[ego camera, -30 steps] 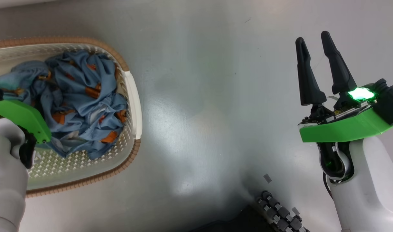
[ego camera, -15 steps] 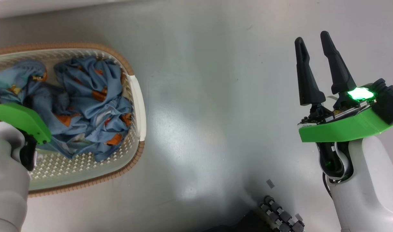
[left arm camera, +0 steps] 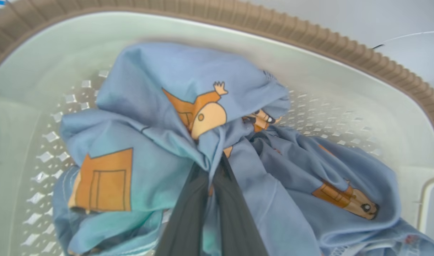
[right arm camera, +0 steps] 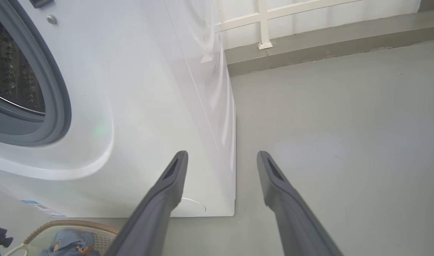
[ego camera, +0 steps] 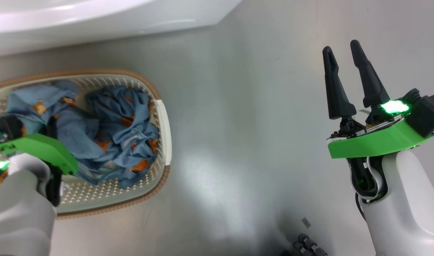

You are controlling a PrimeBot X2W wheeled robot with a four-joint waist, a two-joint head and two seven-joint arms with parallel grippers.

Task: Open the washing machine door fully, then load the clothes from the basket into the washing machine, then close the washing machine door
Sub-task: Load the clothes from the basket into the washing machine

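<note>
The cream basket with its brown rim sits on the floor at the left, holding crumpled light blue clothes with orange figures. In the left wrist view my left gripper is shut on a bunched fold of the clothes inside the basket. My right gripper hangs open and empty over bare floor at the right. Beyond the right gripper stands the white washing machine, its grey gasket and steel drum exposed. The washing machine door is out of view.
The washing machine's white front runs along the top of the head view, just beyond the basket. Grey floor lies between the basket and my right arm. A wall base with a white rail stands behind the machine. My base's rollers show at the bottom.
My left gripper has closed on the clothes in the basket. The head camera has moved, so the basket sits lower and the machine's front has come into view. The right gripper stayed open.
</note>
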